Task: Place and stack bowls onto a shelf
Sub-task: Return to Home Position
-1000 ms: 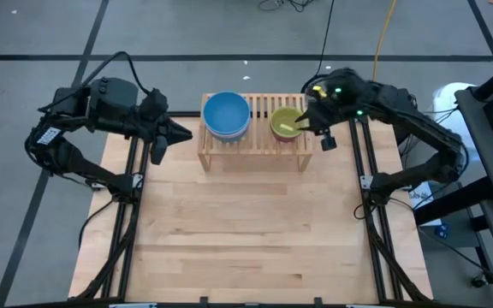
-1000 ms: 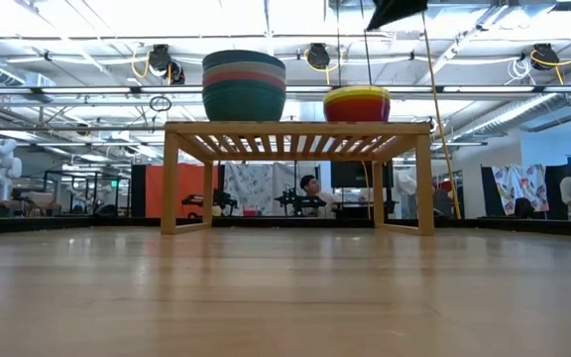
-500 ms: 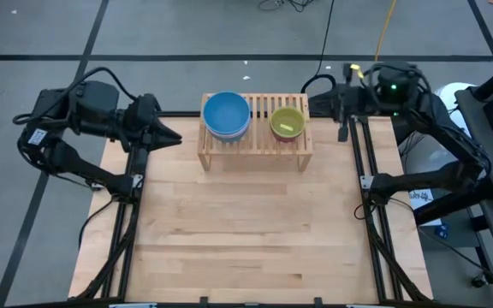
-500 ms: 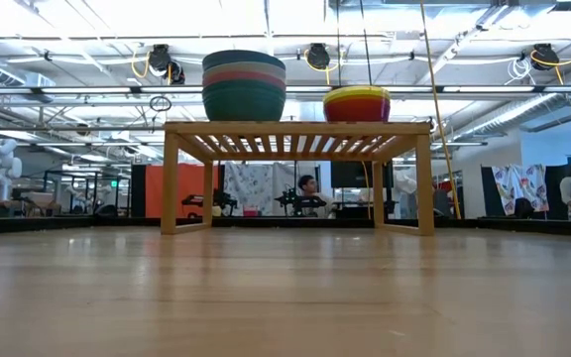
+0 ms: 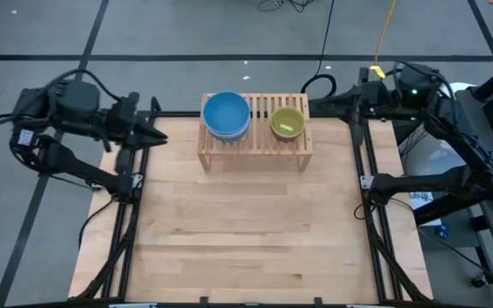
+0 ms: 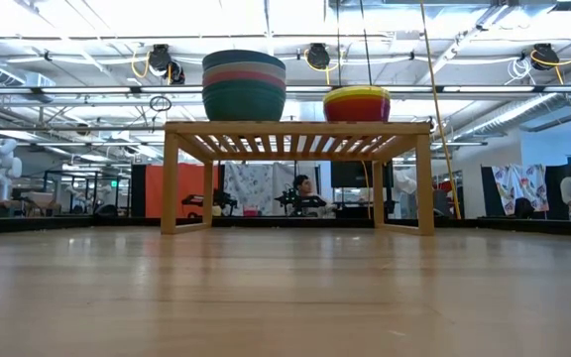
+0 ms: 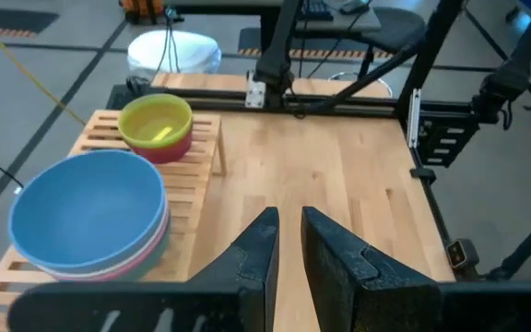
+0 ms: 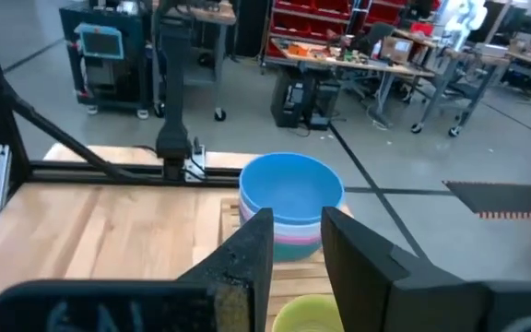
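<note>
The shelf (image 5: 260, 128) stands at the far edge of the table (image 5: 246, 222), between the two arms. On its slats are two stacks of bowls, close together but not touching. The bigger stack is on the left part, with the blue bowl (image 5: 227, 112) on top and the teal bowl (image 6: 244, 104) at the bottom. The smaller stack is on the right part, with the yellow bowl (image 5: 287, 122) on top and a red bowl (image 7: 171, 149) lower in it.

The left gripper (image 5: 161, 137) is over the left edge of the table, near the shelf's left end and apart from it. Its fingers (image 7: 264, 242) are a little apart and hold nothing. The right gripper (image 5: 314, 104) is at the far edge, just beside the shelf's right end. Its fingers (image 8: 252, 242) are also apart and empty.
</note>
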Controlling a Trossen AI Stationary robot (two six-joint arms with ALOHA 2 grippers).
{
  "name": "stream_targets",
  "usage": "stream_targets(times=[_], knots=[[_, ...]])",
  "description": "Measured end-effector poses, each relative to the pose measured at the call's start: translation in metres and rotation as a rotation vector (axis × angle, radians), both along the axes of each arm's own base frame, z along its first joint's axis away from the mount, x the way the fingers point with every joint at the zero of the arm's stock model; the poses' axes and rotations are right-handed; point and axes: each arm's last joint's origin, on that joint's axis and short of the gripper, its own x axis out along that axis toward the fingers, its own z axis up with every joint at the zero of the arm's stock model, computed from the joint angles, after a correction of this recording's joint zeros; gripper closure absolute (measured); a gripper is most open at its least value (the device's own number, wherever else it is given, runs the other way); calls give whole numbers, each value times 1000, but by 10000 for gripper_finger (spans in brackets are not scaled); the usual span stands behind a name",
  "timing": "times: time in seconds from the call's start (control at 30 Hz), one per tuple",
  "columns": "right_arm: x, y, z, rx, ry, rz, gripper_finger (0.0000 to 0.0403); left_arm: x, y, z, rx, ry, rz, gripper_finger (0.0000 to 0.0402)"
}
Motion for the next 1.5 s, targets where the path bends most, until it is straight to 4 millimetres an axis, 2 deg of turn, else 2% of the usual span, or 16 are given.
stream_targets(times=[0.23, 0.53, 0.67, 0.83, 1.1, 1.23, 1.5], knots=[[-35, 15, 4, 9, -23, -107, 316, -44, -3, 4, 12, -46, -36, 348], [-101, 47, 9, 23, -155, -196, 316, -110, -1, 2, 10, -122, -48, 348], [-127, 59, 2, 51, -169, -242, 316, -141, 0, 0, 9, -184, -48, 348], [-151, 71, -6, 100, -188, -260, 316, -169, -1, -6, -17, -215, -110, 348], [-170, 80, -13, 118, -204, -318, 316, -208, -3, -19, -13, -263, -123, 348], [-173, 80, -19, 144, -169, -344, 316, -229, -5, -29, -5, -304, -103, 348], [-184, 86, -25, 180, -168, -350, 316, -253, -16, -60, 7, -322, -65, 348]])
